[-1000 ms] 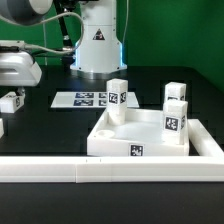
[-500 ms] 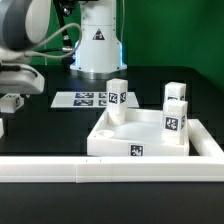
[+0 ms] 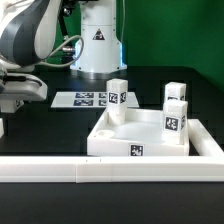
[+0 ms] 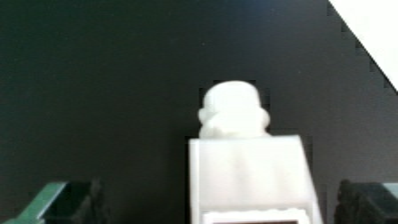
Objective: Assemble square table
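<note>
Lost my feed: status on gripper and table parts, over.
Gripper open, straddling a leg. Square tabletop against the border rail. Nothing blocking.

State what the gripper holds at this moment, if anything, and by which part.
Nothing is held. In the wrist view a white leg lies on the black table between the open gripper's fingers, which stand well clear of its sides.

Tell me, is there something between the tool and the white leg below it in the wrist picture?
Nothing visible. In the wrist view the leg lies on the bare black table, between the two dark fingertips at the frame's lower corners. No other part lies in that gap.
</note>
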`<act>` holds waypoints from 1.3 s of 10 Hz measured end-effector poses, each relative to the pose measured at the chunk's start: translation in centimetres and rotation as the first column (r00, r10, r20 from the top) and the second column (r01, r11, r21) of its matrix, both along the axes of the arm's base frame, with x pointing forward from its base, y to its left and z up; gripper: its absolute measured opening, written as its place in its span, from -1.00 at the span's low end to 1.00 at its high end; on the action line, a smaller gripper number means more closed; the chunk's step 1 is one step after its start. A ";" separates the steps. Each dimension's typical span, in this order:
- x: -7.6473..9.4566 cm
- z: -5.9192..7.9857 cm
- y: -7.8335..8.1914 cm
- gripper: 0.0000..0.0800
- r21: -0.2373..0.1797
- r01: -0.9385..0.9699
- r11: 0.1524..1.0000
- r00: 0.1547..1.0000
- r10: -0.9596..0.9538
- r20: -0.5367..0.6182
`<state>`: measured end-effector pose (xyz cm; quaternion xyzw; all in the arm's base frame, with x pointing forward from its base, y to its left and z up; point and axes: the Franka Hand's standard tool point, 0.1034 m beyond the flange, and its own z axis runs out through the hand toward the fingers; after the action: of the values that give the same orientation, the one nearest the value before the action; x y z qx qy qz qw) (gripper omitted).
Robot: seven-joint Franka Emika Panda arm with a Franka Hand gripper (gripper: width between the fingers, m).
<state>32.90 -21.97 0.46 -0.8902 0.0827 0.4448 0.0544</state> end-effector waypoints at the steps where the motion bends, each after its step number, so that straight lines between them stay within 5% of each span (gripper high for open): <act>1: 0.0 0.0 0.0 0.55 0.000 -0.001 1.000 1.000 0.001 0.000; 3: 0.0 0.0 0.0 -0.29 0.000 0.000 1.000 1.000 0.000 0.000; 9: 0.1 0.2 0.2 -0.28 0.003 -0.001 1.000 1.000 0.001 -0.002; 13: 5.5 5.2 3.3 -0.28 0.000 -0.026 1.000 0.998 0.026 0.058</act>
<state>38.38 -18.72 5.70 -0.9036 0.0695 0.4195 0.0515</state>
